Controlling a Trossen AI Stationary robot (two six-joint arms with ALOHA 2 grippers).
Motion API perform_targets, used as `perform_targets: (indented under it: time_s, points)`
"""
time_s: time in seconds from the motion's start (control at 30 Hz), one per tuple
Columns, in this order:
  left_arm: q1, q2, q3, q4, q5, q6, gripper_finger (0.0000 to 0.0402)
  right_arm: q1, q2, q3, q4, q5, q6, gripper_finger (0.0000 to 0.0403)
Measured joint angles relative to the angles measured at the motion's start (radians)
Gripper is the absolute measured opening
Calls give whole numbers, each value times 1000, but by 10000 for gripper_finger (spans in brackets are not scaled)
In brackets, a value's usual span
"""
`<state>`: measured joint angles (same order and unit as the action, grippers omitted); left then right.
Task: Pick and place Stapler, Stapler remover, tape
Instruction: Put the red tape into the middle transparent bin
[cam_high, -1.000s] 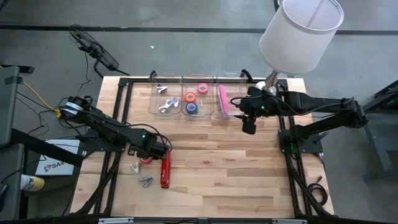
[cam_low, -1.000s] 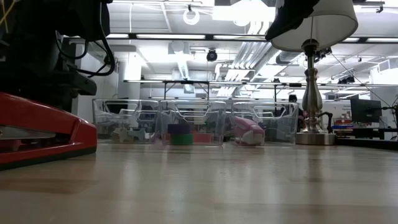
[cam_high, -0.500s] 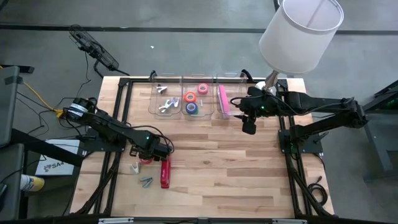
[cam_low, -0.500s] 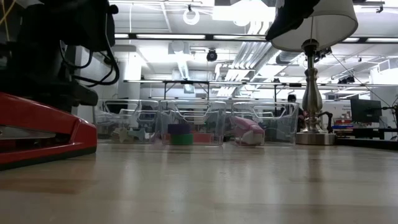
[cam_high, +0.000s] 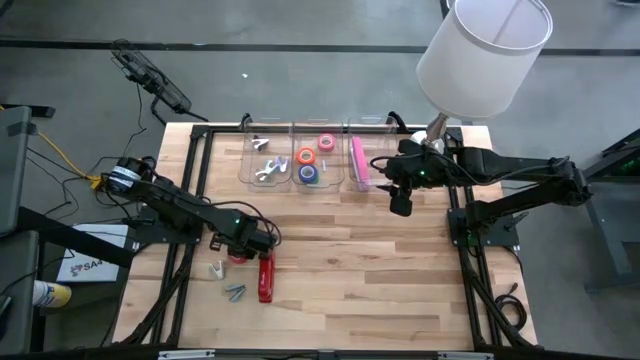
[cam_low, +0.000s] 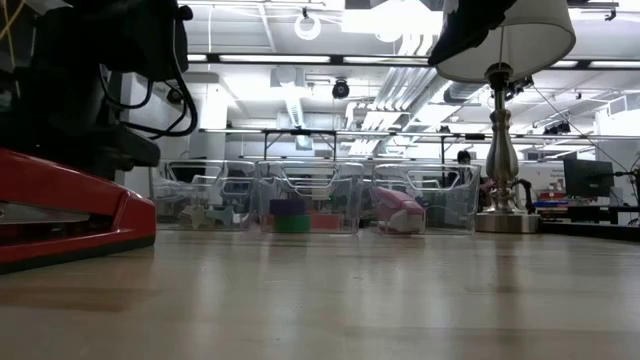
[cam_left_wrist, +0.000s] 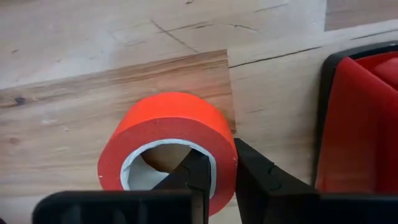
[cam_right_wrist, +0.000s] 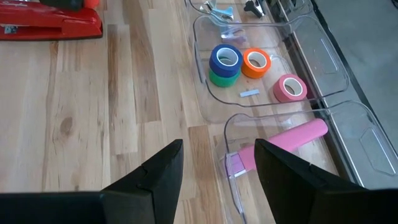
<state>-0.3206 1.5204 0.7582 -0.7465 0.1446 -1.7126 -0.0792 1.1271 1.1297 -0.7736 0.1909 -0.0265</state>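
High view: the left gripper (cam_high: 243, 247) sits low over the near-left part of the wooden counter (cam_high: 400, 290), on a red ring-shaped roll of tape (cam_high: 234, 256) that lies just beside the red stapler (cam_high: 265, 275), whose long axis runs toward the front edge; the three clear plastic bins (cam_high: 305, 160) stand side by side along the far edge, the middle one holding the other tape rolls. The right gripper (cam_high: 400, 205) hangs near the bin with the pink stapler (cam_high: 358, 160), jaws partly apart and holding nothing. Low view: the red stapler fills the near left, with the dark left arm behind it; the roll is hidden. Left wrist view: the gripper is closed narrow on the roll's wall, one finger (cam_left_wrist: 193, 180) inside the ring, the other outside; the roll stands flat, hole upward. Right wrist view: the bins lie directly ahead. Judgement: the left arm is nearer; the coming lift carries far-rightward to the middle bin.
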Motion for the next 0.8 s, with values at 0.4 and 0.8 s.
perform_targets:
  time_s: [0.4,0.8]
  points:
    - [0,-88,77,-46,-93,27,37,0,0,0,0,0,-12,188]
    - [45,-147,151,-1,-316,78,37,0,0,0,0,0,-19,188]
